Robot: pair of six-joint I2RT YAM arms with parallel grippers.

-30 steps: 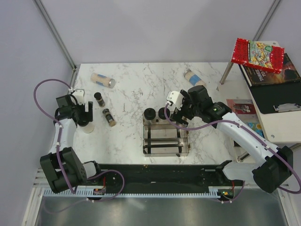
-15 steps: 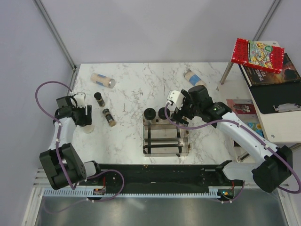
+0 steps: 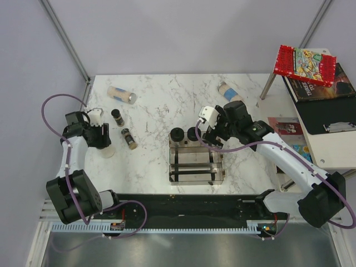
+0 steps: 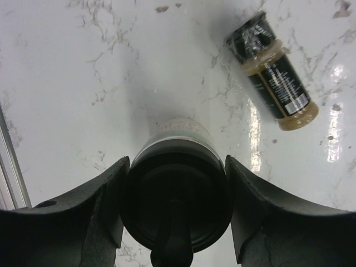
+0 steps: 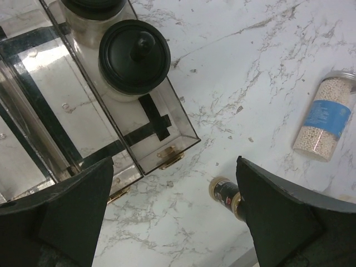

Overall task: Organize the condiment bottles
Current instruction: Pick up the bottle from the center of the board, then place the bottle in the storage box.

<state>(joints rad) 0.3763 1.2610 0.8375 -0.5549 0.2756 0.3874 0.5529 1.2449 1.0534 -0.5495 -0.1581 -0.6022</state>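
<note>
In the left wrist view, a wide black-lidded jar (image 4: 177, 194) stands upright between the fingers of my left gripper (image 4: 177, 162), which press on both sides of its lid. From above, that jar (image 3: 105, 149) is near the table's left edge. Two more black-lidded jars (image 3: 177, 135) (image 3: 192, 133) stand in the back of the clear rack (image 3: 196, 173). My right gripper (image 3: 213, 129) hangs open over the rack's back right corner. Brown spice bottles (image 3: 117, 115) (image 3: 129, 139) lie left of centre, and another spice bottle (image 5: 225, 192) shows below the right gripper. A blue-labelled bottle and a beige one lie at the back.
A side table with a clipboard and books (image 3: 311, 72) stands at the right, its metal leg (image 3: 267, 86) on the marble. A metal rail (image 4: 11, 167) runs along the table's left edge beside the held jar. The black base strip (image 3: 189, 206) lines the near edge.
My left gripper has closed from wide open onto the black-lidded jar and shifted slightly. The right arm has barely moved and stays open.
</note>
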